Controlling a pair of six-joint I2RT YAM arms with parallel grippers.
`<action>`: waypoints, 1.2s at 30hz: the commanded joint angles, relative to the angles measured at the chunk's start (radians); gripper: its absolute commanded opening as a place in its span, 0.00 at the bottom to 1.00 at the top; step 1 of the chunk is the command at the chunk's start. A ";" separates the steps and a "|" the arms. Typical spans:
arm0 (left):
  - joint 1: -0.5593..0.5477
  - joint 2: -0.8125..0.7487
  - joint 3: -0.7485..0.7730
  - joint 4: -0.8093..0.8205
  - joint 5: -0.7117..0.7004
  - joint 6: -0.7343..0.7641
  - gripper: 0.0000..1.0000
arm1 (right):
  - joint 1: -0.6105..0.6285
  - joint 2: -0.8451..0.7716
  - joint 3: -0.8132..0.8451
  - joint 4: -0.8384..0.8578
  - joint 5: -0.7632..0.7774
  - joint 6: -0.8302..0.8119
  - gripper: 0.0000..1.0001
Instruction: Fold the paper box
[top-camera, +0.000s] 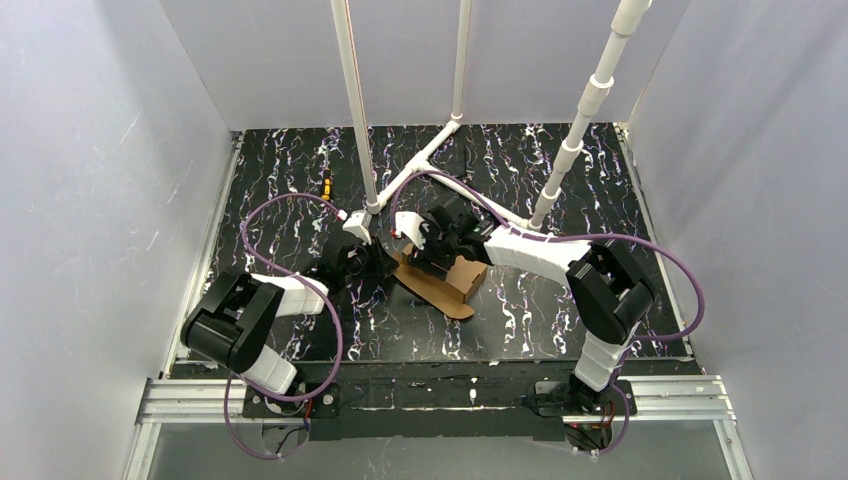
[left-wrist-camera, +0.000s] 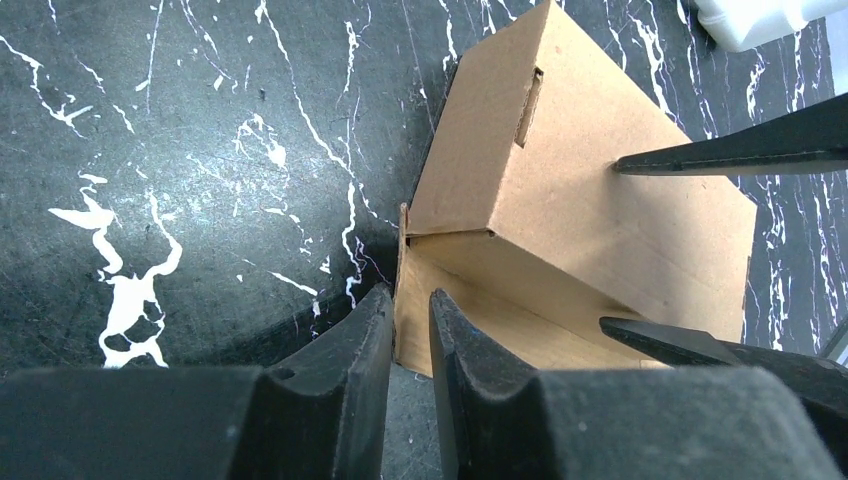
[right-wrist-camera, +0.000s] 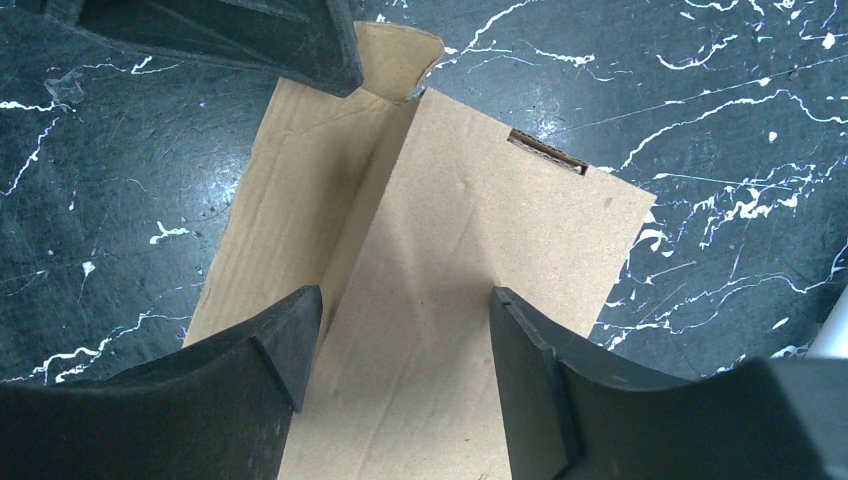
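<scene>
Box: plain brown corrugated cardboard paper box (top-camera: 445, 275), partly shaped, lying near the middle of the black white-veined tabletop (top-camera: 530, 320), between the two arms
Done: one panel is creased and stands as a wall with a cut slot; the corner nearest the left arm is formed
Left to do: probably about midway; a rounded flap lies flat toward the near edge and the top is unclosed
Left gripper (left-wrist-camera: 408, 300): fingers almost together at the box's corner edge; whether they pinch it, I cannot tell
Right gripper (right-wrist-camera: 400, 300): fingers spread wide, tips against the broad panel
Room: open tabletop near and right of the box
Edges: white pipe stand (top-camera: 372, 205) foot just behind the box; grey walls well apart
</scene>
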 joint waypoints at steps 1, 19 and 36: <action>0.005 0.009 0.029 0.001 -0.018 0.002 0.16 | 0.001 0.005 -0.011 -0.066 -0.045 0.016 0.70; 0.004 -0.058 -0.038 0.015 0.037 0.058 0.00 | -0.001 0.024 -0.011 -0.061 -0.030 0.026 0.71; -0.004 -0.087 -0.058 0.021 0.121 0.151 0.00 | -0.001 0.032 -0.010 -0.070 -0.047 0.021 0.71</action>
